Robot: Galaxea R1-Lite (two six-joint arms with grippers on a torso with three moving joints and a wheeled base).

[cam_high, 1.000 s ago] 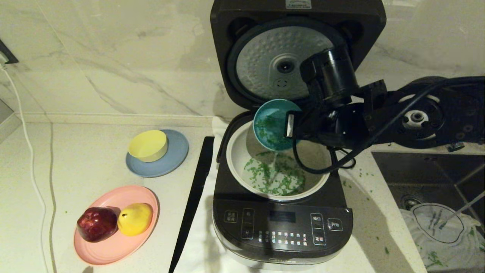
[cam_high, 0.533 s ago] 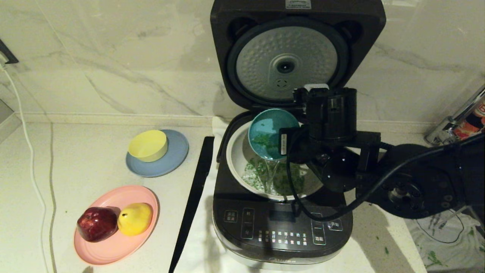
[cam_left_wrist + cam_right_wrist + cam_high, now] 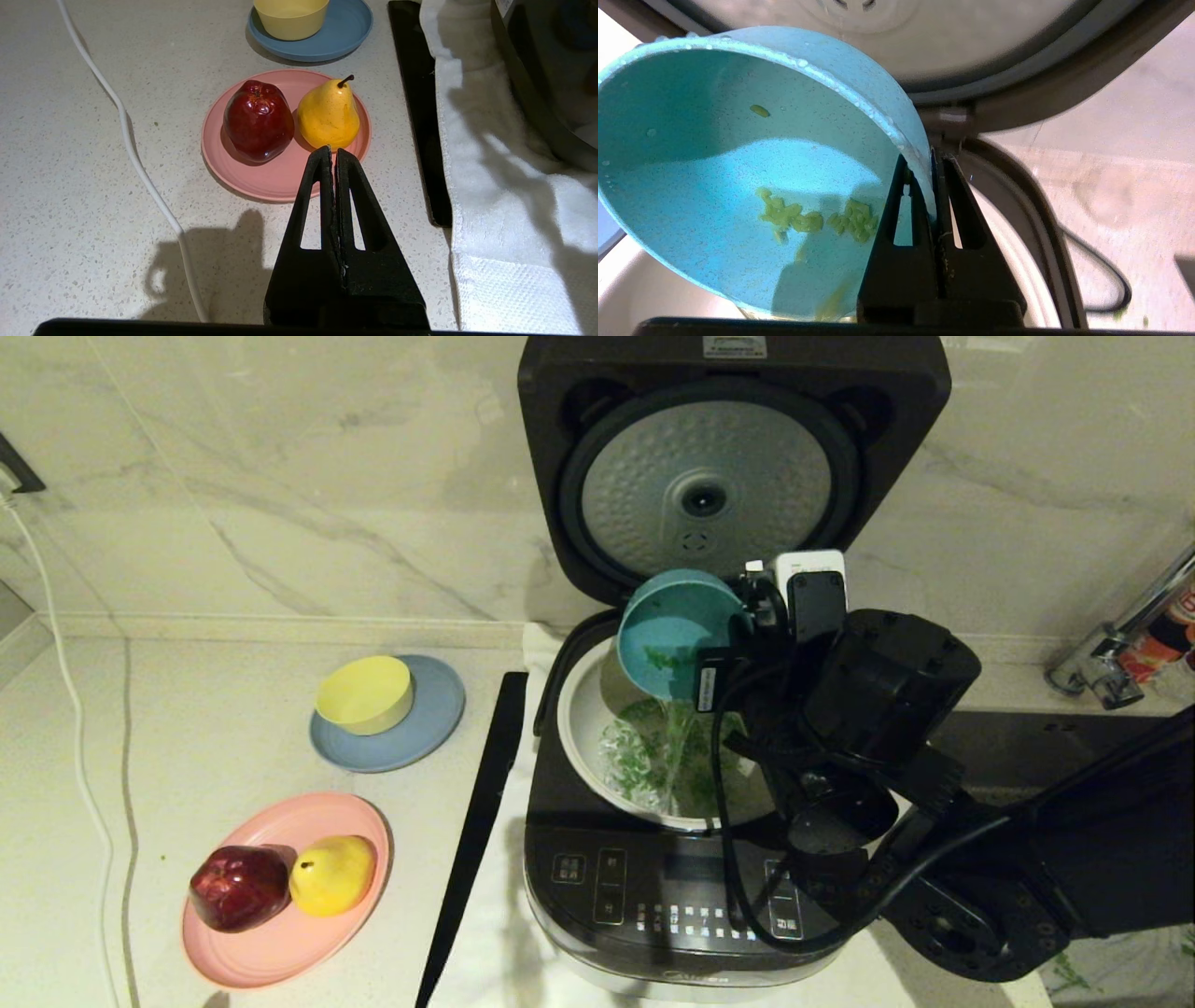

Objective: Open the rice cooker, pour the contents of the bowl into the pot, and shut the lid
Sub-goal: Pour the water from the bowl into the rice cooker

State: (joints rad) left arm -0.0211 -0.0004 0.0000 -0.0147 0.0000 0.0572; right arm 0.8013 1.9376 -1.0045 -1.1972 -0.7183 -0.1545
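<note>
Over the white pot (image 3: 583, 728) of the rice cooker (image 3: 691, 896), right end effector (image 3: 931, 154) pinching the rim of the bowl (image 3: 667, 630), tipping it steeply. Pouring step going on: water and green contents (image 3: 808, 219) spilling down, a few bits clinging inside. Lid (image 3: 705, 485) standing wide open. Next, probably needing more tipping, then lid closing. Left end effector (image 3: 332, 154) resting shut above the bench (image 3: 93, 186).

Your head camera looks steeply down on the worktop (image 3: 233, 728). Your left wrist camera sits low, facing the pink plate (image 3: 280, 182), also seen from above. Your right wrist camera presses close to the bowl (image 3: 738, 186).
</note>
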